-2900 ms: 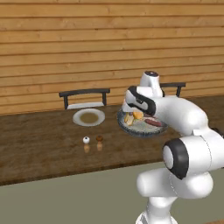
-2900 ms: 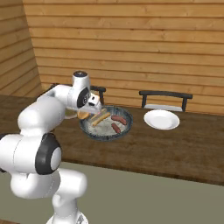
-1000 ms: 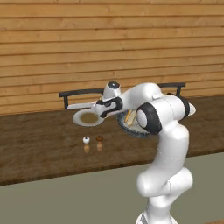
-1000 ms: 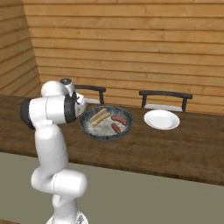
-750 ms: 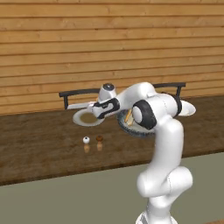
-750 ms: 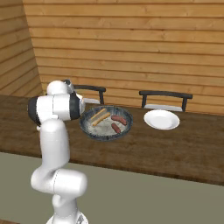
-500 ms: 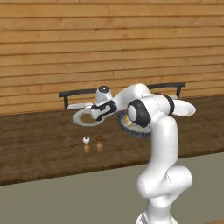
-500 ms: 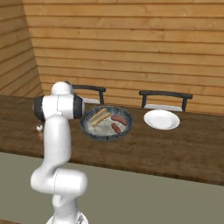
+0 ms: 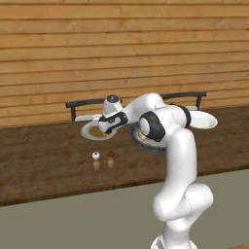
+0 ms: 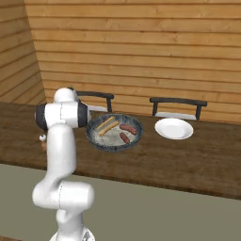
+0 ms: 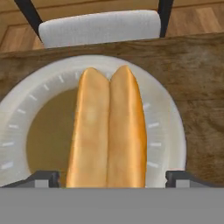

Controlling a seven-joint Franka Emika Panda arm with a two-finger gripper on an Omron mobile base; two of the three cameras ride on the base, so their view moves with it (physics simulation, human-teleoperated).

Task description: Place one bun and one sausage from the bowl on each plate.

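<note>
Gripper (image 11: 112,178) hovering right over the left plate (image 11: 168,127), fingertips (image 11: 183,178) spread wide either side of the bun (image 11: 109,127). Bowl (image 10: 96,140) with sausages (image 10: 127,127) off to its right.

The pincer (image 9: 103,127) hangs over a white plate (image 9: 89,132) on the desk (image 9: 44,165); the dark bowl (image 9: 146,145) lies to its right, two small shakers (image 9: 103,156) nearer the camera.

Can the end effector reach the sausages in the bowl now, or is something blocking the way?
Probably not yet: the end effector has a bun between its fingertips over a plate. The sausages lie uncovered in the bowl.
</note>
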